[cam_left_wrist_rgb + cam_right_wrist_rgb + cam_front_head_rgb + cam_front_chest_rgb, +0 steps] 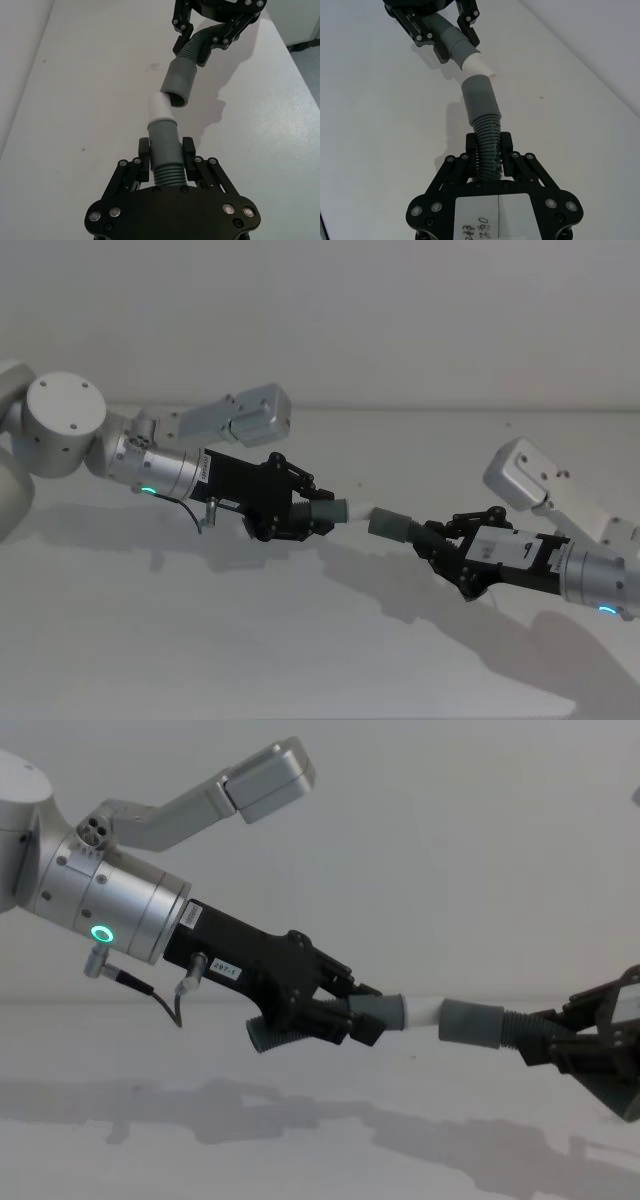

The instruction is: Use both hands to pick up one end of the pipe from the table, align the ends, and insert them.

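Pipe pieces held above the table (200, 640), axes nearly in line: left gripper (318, 512) clamps the white-tipped piece (163, 131), right gripper (432, 537) clamps the ribbed hose (487, 142), its cuff (179, 83) mouth meeting the white tip.

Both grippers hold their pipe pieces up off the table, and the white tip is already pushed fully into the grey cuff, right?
Not fully. The left wrist view shows the white tip just at the mouth of the grey cuff, mostly outside. The left gripper and right gripper do hold their pieces above the table.
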